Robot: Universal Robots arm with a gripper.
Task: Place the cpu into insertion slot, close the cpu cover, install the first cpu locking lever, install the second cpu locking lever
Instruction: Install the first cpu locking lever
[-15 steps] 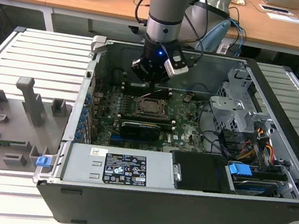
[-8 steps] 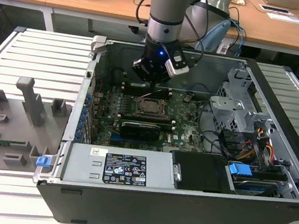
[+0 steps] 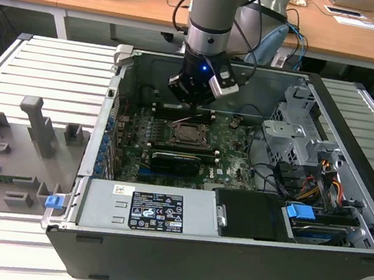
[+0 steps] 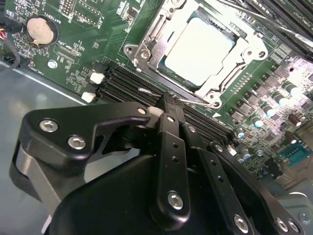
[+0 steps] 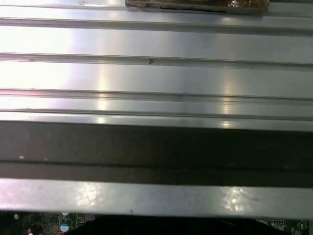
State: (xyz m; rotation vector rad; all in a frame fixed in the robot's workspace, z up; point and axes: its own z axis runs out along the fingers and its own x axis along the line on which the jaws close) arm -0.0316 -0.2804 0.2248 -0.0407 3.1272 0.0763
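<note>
Closed claw (image 4: 165,102) hovers at the cpu cover (image 4: 146,49) edge, hiding whatever its tips touch.

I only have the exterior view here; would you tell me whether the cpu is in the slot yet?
Observer: Yes. In the second wrist view the cpu sits seated, pale top up.
Operator: Thank you. Is the cover down?
Observer: Yes, the cover lies flat, framing the cpu.
Operator: And where are the fingers?
Observer: The fingers are together, tips by a wire lever at the cover's edge.
</note>
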